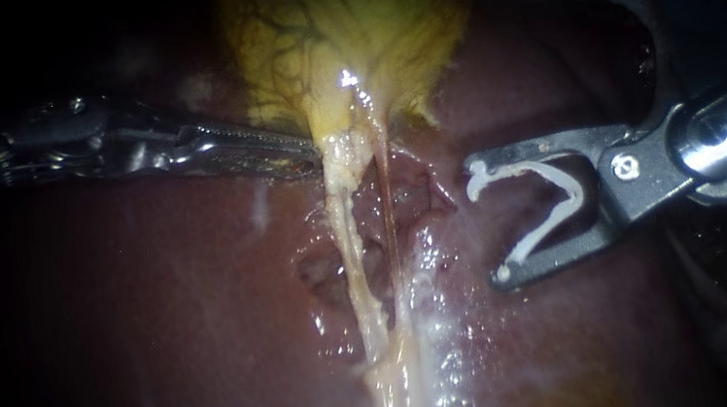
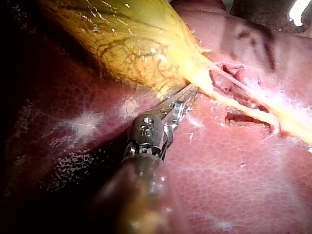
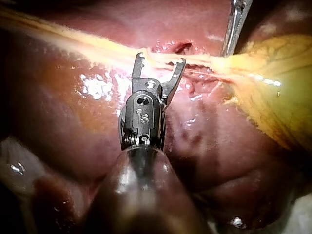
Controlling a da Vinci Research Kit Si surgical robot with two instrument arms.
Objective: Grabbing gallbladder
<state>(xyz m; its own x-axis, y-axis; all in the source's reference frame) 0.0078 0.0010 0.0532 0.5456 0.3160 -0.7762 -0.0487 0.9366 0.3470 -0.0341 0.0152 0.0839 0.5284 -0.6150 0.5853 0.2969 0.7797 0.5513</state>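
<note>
Liver (image 1: 161, 346) under everything | gallbladder (image 1: 354, 28) yellow, lying at the top centre of the endoscope view, neck tapering into pale strands (image 1: 354, 264) | left instrument (image 1: 302, 157) jaws clamped on the gallbladder neck | right instrument (image 1: 488, 227) beside the strands, jaws spread wide, gripping a white clip (image 1: 568, 191) seated between them

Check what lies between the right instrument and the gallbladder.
Endoscope view: only bare liver separates the right instrument, its jaws holding a clip, from the gallbladder.
</note>
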